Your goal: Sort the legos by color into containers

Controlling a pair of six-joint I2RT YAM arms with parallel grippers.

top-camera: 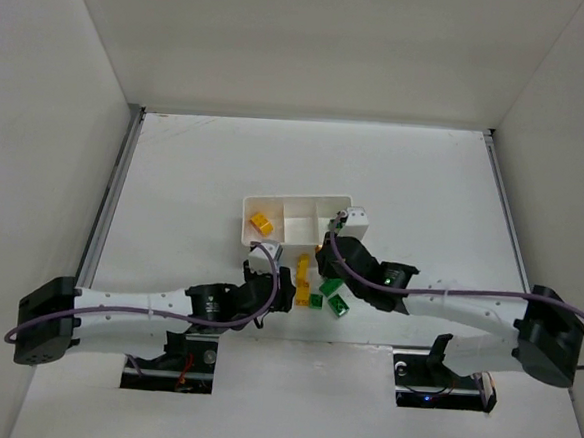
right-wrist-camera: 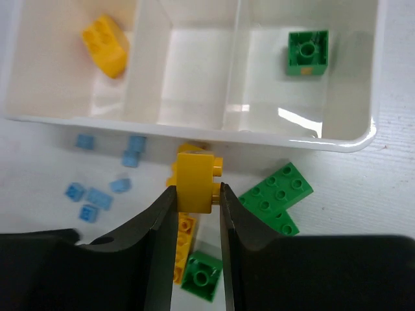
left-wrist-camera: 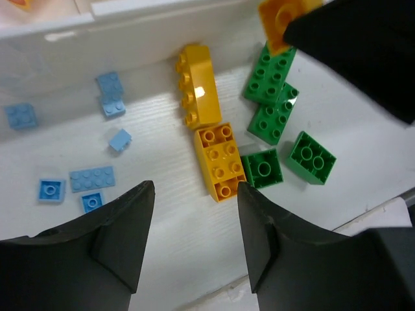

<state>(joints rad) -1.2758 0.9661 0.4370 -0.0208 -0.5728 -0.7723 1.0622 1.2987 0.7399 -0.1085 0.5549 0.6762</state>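
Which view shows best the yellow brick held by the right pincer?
Right wrist: the yellow brick sits close, clamped in the right pincer. Left wrist shows only a cut-off corner; top external, barely anything.

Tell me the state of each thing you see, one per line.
Left tool: open, empty.
Right tool: shut on held yellow brick.
Tray: yellow brick in left compartment, green brick in right, middle empty.
Blue bricks: loose on table.
Green bricks: loose on table.
Other yellow bricks: loose on table.
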